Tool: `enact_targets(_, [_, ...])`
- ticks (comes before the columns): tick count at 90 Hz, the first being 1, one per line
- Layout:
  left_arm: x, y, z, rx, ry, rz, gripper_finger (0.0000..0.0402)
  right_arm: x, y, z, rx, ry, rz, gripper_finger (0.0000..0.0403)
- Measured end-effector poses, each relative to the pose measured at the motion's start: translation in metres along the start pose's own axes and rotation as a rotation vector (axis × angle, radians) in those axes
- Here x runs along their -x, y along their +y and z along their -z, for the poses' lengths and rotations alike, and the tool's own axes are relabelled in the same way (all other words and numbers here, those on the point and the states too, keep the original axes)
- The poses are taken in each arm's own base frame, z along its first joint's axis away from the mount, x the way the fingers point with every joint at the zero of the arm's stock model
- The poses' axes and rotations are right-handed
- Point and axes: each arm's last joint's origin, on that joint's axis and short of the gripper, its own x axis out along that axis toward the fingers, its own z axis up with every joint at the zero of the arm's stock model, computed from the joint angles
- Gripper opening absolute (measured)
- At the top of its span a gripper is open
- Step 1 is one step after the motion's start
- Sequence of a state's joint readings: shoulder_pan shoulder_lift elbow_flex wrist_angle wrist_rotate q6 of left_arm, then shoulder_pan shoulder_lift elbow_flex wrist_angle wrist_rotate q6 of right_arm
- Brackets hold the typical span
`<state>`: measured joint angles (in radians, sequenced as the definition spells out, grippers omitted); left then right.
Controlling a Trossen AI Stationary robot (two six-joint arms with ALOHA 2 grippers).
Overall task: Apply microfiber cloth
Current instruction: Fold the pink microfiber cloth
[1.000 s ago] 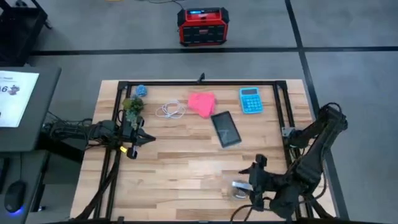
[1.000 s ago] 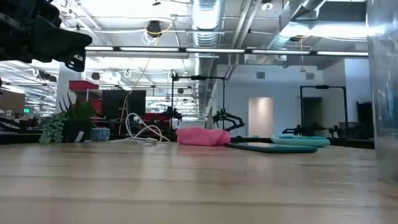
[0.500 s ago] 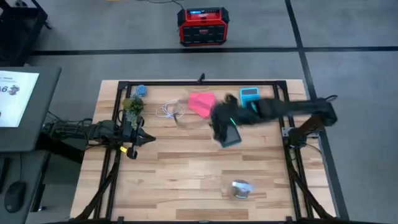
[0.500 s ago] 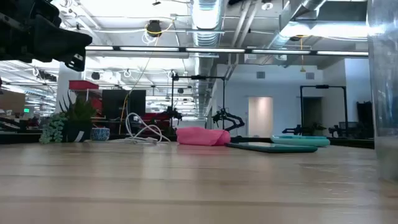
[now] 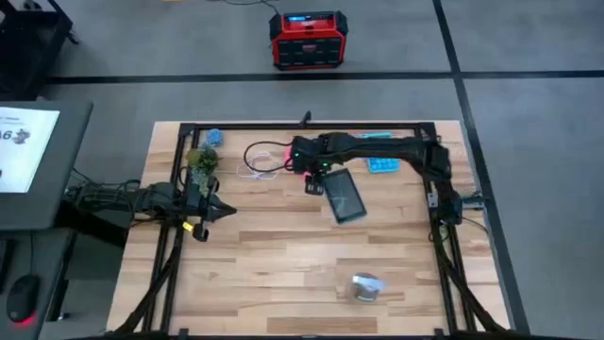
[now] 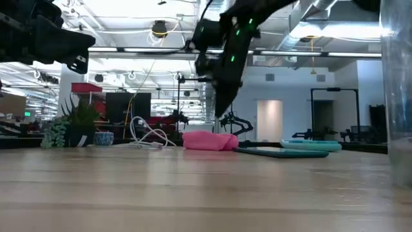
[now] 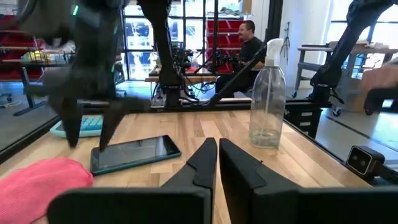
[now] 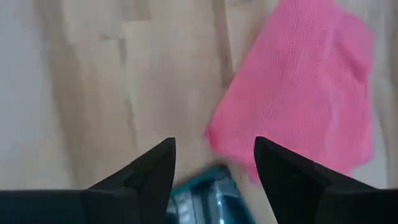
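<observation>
The pink microfiber cloth (image 8: 305, 81) lies crumpled on the wooden table at the far middle, next to the dark phone (image 5: 343, 195). In the high view my right arm covers most of the cloth (image 5: 288, 157). My right gripper (image 8: 214, 162) is open, points down and hovers above the table (image 6: 222, 111) by the cloth's near edge and the phone's far corner, touching neither. My left gripper (image 5: 225, 210) waits shut at the table's left side, clear of the cloth (image 7: 43, 180).
A white cable (image 5: 257, 168), a small plant (image 5: 201, 161) and a blue pot (image 5: 215, 137) sit at the far left. A blue calculator (image 5: 382, 165) lies partly under my right arm. A clear spray bottle (image 5: 366, 286) stands near the front right. A person shows beyond the table (image 7: 252, 37).
My right arm has swung from the table's near right corner up and across to the far middle. Its gripper now hangs over the pink cloth and the phone's far end. Cloth, phone and left arm have kept still.
</observation>
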<state>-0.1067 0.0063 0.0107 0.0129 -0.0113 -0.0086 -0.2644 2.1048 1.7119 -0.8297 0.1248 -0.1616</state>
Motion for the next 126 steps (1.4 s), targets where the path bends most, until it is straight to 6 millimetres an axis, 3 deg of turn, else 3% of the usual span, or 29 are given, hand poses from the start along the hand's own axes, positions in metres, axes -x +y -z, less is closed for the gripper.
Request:
enact_targets(31, [0.000, 0.000, 0.000, -0.003, 0.001, 0.000, 0.0000, -0.050, -0.023, 0.006, -0.116, 0.061, 0.066, 0.0126])
enact_targets(46, [0.000, 0.000, 0.000, -0.003, 0.000, 0.000, 0.0000, -0.058, -0.021, 0.006, -0.116, 0.064, 0.069, 0.0045])
enact_targets(51, [0.000, 0.000, 0.000, -0.003, 0.000, 0.000, 0.0000, -0.050, -0.016, 0.004, -0.104, 0.055, 0.065, 0.0015])
enact_targets(57, [0.000, 0.000, 0.000, -0.001, 0.000, -0.001, 0.0000, -0.034, -0.008, 0.000, -0.095, 0.015, 0.064, 0.0008])
enact_targets(70, [0.000, 0.000, 0.000, -0.001, 0.001, -0.001, 0.0000, 0.025, 0.012, -0.012, -0.064, -0.129, 0.047, 0.0001])
enact_targets(87, [0.000, 0.000, 0.000, 0.004, 0.000, -0.001, 0.0000, 0.089, 0.048, -0.014, -0.024, -0.286, -0.111, 0.0000])
enact_targets(94, [0.000, 0.000, 0.000, 0.003, 0.000, -0.001, 0.0000, 0.101, 0.061, -0.013, -0.019, -0.313, -0.136, 0.0000])
enact_targets(103, [0.000, 0.000, 0.000, 0.001, 0.000, -0.001, 0.0000, 0.103, 0.079, -0.014, 0.007, -0.320, -0.139, 0.0000])
enact_targets(114, [0.000, 0.000, 0.000, 0.000, 0.000, -0.001, 0.0000, 0.108, 0.098, -0.018, 0.023, -0.390, 0.013, 0.0000])
enact_targets(126, [0.000, 0.000, 0.000, 0.000, 0.000, -0.001, 0.0000, 0.136, 0.106, -0.027, 0.001, -0.584, 0.121, 0.0000])
